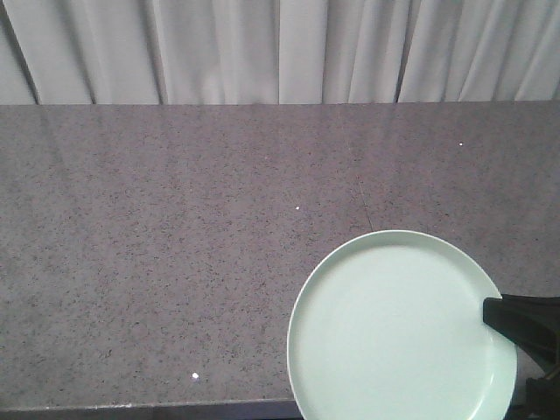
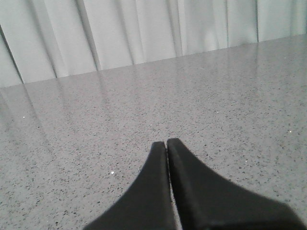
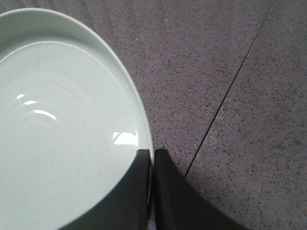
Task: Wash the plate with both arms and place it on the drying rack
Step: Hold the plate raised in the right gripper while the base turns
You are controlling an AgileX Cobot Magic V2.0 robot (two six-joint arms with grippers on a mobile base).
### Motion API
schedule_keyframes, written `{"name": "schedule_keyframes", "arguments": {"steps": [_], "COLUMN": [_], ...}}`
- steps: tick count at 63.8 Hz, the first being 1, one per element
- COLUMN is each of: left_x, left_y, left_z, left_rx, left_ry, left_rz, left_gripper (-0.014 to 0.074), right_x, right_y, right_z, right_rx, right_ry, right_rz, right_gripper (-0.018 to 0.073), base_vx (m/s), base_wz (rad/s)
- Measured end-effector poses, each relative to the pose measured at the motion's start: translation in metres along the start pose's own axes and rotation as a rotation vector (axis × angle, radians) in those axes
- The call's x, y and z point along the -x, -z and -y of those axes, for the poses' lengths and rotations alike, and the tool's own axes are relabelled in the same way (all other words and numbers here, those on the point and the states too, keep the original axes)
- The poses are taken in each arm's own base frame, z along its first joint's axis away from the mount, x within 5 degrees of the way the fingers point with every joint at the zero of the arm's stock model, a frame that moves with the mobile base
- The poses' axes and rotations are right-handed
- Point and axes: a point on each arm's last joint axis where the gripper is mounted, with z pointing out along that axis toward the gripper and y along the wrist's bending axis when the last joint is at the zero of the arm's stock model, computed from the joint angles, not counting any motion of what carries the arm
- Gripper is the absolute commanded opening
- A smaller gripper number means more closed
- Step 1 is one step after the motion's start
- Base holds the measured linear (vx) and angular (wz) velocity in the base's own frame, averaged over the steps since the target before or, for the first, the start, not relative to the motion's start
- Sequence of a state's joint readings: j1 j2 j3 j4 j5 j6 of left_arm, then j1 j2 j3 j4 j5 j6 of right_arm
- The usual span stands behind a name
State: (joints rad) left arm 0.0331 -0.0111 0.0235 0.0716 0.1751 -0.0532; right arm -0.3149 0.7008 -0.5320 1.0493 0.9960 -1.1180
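Right wrist view: R hand (image 3: 152, 155) tight on plate (image 3: 62, 120) rim; left wrist view: L hand (image 2: 166, 143) closed (tips touching) over counter (image 2: 216, 96), curtain (image 2: 144, 28) behind.

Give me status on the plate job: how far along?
Done: the right gripper is clamped on the plate at its rim. In hand: the plate is held up above the counter's front edge, while the left gripper is shut and empty. Left: washing and racking. No sink or rack shows in any view, so this looks like an early stage.
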Motion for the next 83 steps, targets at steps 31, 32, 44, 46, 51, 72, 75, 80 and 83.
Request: {"name": "schedule_keyframes", "arguments": {"steps": [31,32,44,46,51,72,75,80,83], "left_x": [0.0000,0.0000,0.0000,0.0000,0.0000,0.0000,0.0000,0.0000,0.0000], "left_y": [0.0000,0.0000,0.0000,0.0000,0.0000,0.0000,0.0000,0.0000,0.0000], "left_z": [0.0000,0.0000,0.0000,0.0000,0.0000,0.0000,0.0000,0.0000,0.0000], "left_rx": [0.000,0.000,0.000,0.000,0.000,0.000,0.000,0.000,0.000], "left_ry": [0.000,0.000,0.000,0.000,0.000,0.000,0.000,0.000,0.000], "left_rz": [0.000,0.000,0.000,0.000,0.000,0.000,0.000,0.000,0.000], "left_gripper": [-0.0006,-0.0006,-0.0006,-0.0006,-0.0006,-0.0006,-0.0006,-0.0006,-0.0006], "right_x": [0.0000,0.0000,0.0000,0.0000,0.0000,0.0000,0.0000,0.0000,0.0000], "right_y": [0.0000,0.0000,0.0000,0.0000,0.0000,0.0000,0.0000,0.0000,0.0000], "right_z": [0.0000,0.0000,0.0000,0.0000,0.0000,0.0000,0.0000,0.0000,0.0000], "right_rx": [0.000,0.000,0.000,0.000,0.000,0.000,0.000,0.000,0.000], "right_ry": [0.000,0.000,0.000,0.000,0.000,0.000,0.000,0.000,0.000], "right_rz": [0.000,0.000,0.000,0.000,0.000,0.000,0.000,0.000,0.000], "right_gripper": [-0.0001,-0.0001,-0.0001,-0.0001,-0.0001,-0.0001,-0.0001,-0.0001,-0.0001], "base_vx": [-0.03,-0.08,-0.10,-0.10,-0.10,-0.11,-0.12,-0.13,-0.13], "base_wz": [0.06,0.16,0.20,0.25,0.27,0.39,0.45,0.46,0.46]}}
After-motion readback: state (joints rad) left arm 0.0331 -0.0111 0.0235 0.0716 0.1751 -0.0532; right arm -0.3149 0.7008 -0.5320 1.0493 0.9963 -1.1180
